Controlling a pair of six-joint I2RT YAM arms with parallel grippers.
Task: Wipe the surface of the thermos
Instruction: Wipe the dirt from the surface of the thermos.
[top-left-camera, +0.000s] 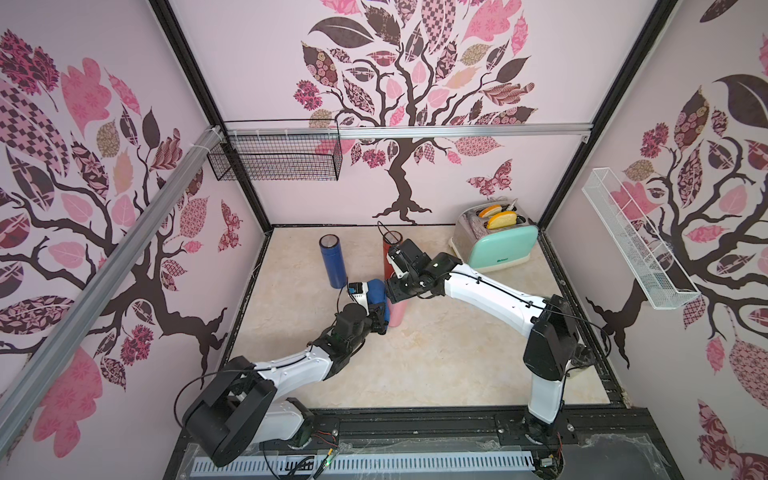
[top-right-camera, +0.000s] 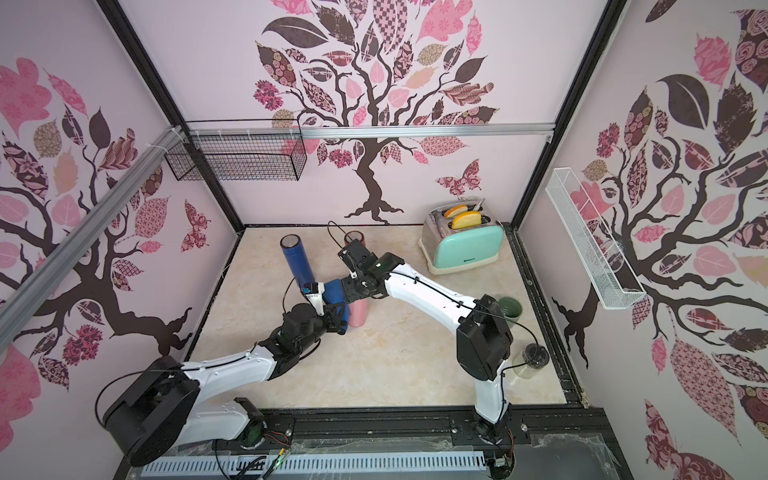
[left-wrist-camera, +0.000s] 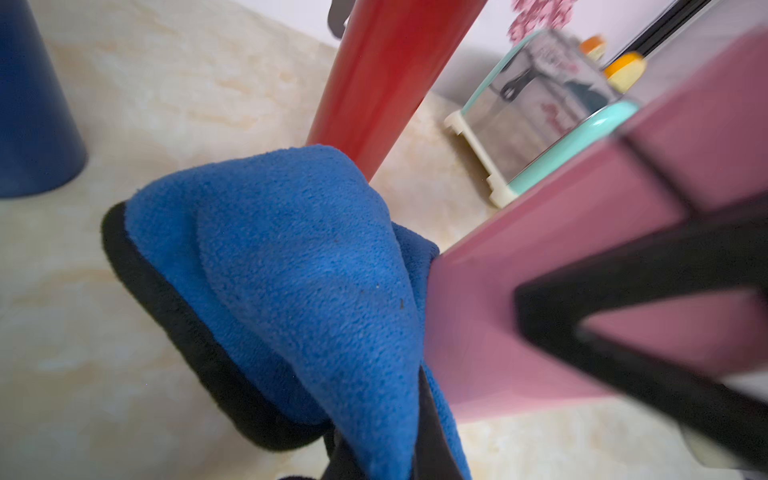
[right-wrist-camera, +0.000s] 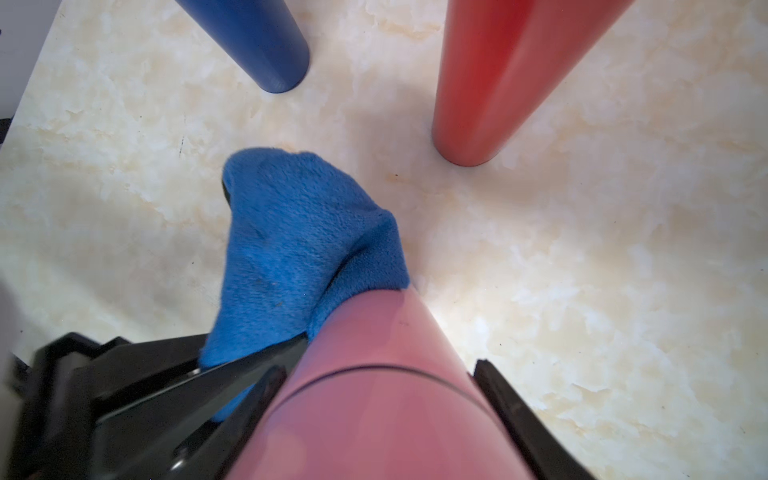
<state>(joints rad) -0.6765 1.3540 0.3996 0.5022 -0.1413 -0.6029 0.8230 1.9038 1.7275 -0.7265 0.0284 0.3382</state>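
Left tool (top-right-camera: 336, 316) clenched on blue cloth (left-wrist-camera: 291, 270), pressed vs pink thermos (top-left-camera: 399, 313) standing mid-tabletop. Right tool (right-wrist-camera: 374, 415) grasps its upper body. Step: prob. wiping the side. Next needs a cloth stroke along the wall w/o tipping it. Blue thermos (top-left-camera: 332, 262) and red thermos (top-left-camera: 388, 253) stand nearer the back edge. Toaster (top-left-camera: 498, 245) at back-right corner holds two bread slices (top-left-camera: 500, 219).

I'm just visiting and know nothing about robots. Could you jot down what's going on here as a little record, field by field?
Being wiped: pink thermos, upright
Held by: right arm's jaws, closed around its upper part
Wiping tool: blue cloth, pinched in left arm's jaws
Contact: cloth pressed against the thermos's side
Standing behind: blue thermos, red thermos
Back corner: toaster with bread slices in it
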